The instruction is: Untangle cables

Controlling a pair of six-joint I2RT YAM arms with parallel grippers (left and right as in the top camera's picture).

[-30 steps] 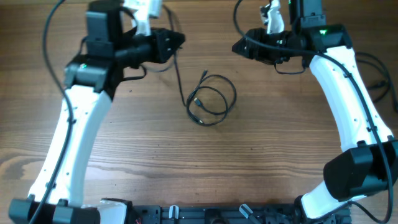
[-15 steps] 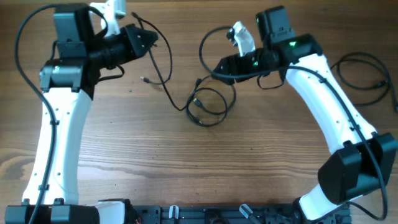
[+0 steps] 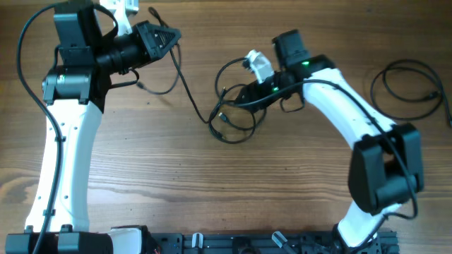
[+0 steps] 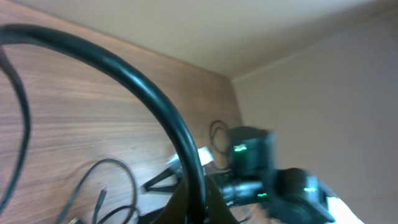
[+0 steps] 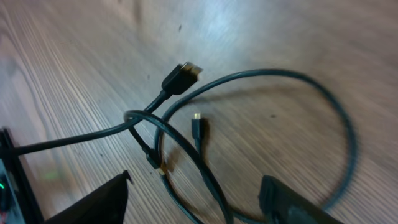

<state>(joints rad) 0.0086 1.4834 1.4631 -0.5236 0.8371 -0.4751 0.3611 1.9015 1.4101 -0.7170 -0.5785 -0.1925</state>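
A knotted bundle of thin black cables (image 3: 236,121) lies at the table's middle. One cable (image 3: 189,88) runs from it up and left into my left gripper (image 3: 168,37), which is shut on it. In the left wrist view that cable (image 4: 124,68) passes between the fingers (image 4: 196,200). My right gripper (image 3: 234,95) is open and low over the bundle's top edge. In the right wrist view its fingers (image 5: 199,208) straddle cable loops (image 5: 298,81), near a metal-tipped plug (image 5: 183,73) and a small plug (image 5: 198,124). A separate cable (image 3: 409,79) lies looped at the far right.
The table is bare wood (image 3: 212,190). A loose cable end (image 3: 143,87) hangs below the left gripper. Thicker arm wiring arcs above both wrists. A black rail (image 3: 233,243) runs along the front edge.
My right gripper has come left and down from the back onto the bundle. My left gripper has pulled left with its cable, drawing it taut from the bundle.
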